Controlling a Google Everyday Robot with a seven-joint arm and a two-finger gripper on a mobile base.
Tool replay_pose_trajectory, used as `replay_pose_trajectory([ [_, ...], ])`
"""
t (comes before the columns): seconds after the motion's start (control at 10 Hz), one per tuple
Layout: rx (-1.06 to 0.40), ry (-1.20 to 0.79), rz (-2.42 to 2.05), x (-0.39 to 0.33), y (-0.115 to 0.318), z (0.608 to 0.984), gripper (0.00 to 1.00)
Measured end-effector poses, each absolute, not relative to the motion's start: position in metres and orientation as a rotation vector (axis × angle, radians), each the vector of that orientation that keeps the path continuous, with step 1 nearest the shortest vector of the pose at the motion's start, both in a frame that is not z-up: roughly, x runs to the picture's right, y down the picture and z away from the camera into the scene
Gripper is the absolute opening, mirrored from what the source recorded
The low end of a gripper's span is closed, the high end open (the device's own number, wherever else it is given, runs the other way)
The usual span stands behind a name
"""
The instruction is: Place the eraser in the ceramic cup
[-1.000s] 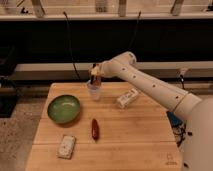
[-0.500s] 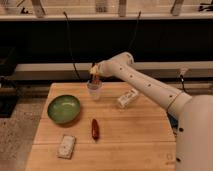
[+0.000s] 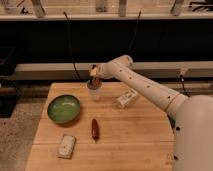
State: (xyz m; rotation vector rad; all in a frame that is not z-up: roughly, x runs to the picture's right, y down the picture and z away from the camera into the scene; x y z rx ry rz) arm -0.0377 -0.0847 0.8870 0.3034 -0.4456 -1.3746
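The ceramic cup (image 3: 95, 92) is a small pale tapered cup standing upright near the back edge of the wooden table (image 3: 135, 135). My gripper (image 3: 94, 76) hangs directly over the cup's rim, at the end of the white arm that reaches in from the right. It is shut on the eraser (image 3: 93, 73), a small dark block with orange-tan patches, held just above the cup's mouth. The lower end of the eraser is hard to tell apart from the rim.
A green bowl (image 3: 64, 108) sits left of the cup. A white labelled bottle (image 3: 127, 98) lies to the cup's right. A dark red oblong thing (image 3: 94, 128) lies mid-table. A whitish speckled slab (image 3: 66, 146) lies at the front left.
The gripper stays over the cup with the eraser in it, at most a touch lower. Nothing else has moved.
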Motion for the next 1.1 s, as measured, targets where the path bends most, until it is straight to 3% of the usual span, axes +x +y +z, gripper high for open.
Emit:
replay_pose_trajectory([
  [0.6, 0.293, -0.478, -1.371, -0.033, -0.082, 0.882, 0.8],
  [0.9, 0.283, -0.47, -1.372, -0.038, -0.081, 0.882, 0.73],
  [1.1, 0.281, -0.471, -1.372, -0.039, -0.081, 0.881, 0.8],
])
